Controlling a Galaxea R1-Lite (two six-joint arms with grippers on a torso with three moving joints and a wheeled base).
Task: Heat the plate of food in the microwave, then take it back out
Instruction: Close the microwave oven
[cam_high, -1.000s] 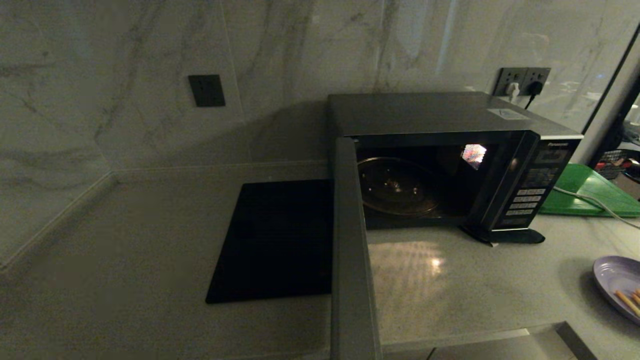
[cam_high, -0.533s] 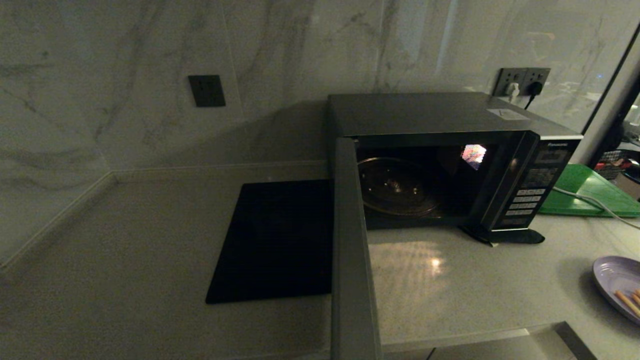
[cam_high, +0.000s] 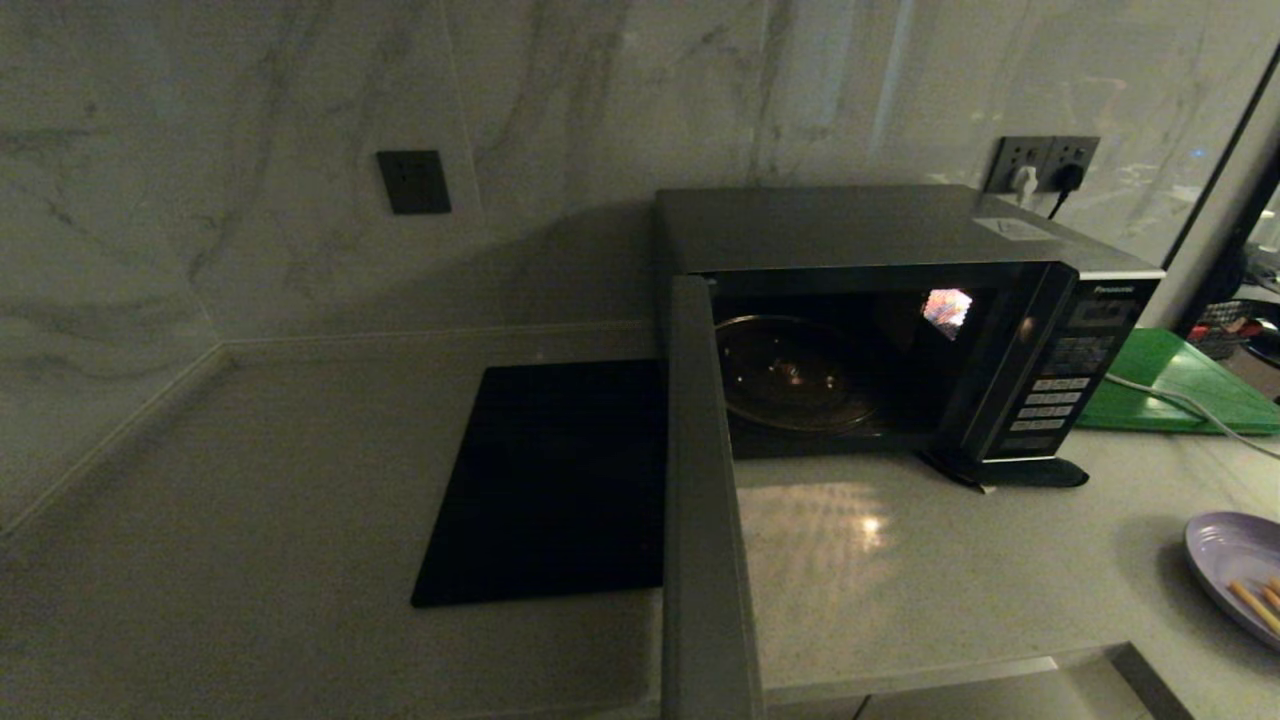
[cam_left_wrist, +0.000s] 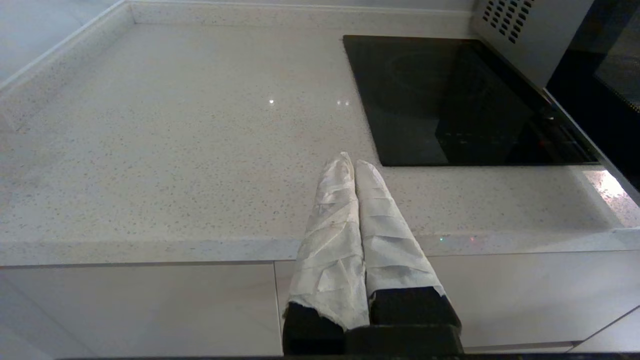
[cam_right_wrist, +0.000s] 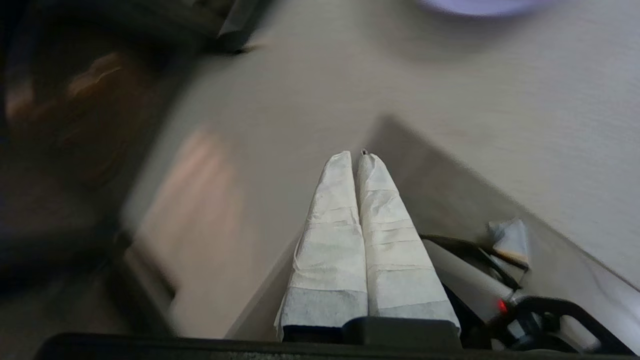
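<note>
Nothing on the bench (cam_high: 900, 560) has shifted; microwave (cam_high: 900, 300) door stays open.
Right pincer (cam_right_wrist: 356, 156), pressed together and empty, hovers short of the plate of food (cam_high: 1240, 580); left pincer (cam_left_wrist: 354, 164) closed, parked.

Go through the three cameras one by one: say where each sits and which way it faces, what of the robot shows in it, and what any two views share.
Head view: on the robot's head, looking forward and down at the microwave, its door swung open, and the plate of food; no arm shows.
Left wrist view: behind the shut left gripper, facing the countertop and black glass square.
Right wrist view: behind the shut right gripper, facing the counter.
Shared: the black glass square shows in head and left wrist views; the plate in head and right wrist views.
</note>
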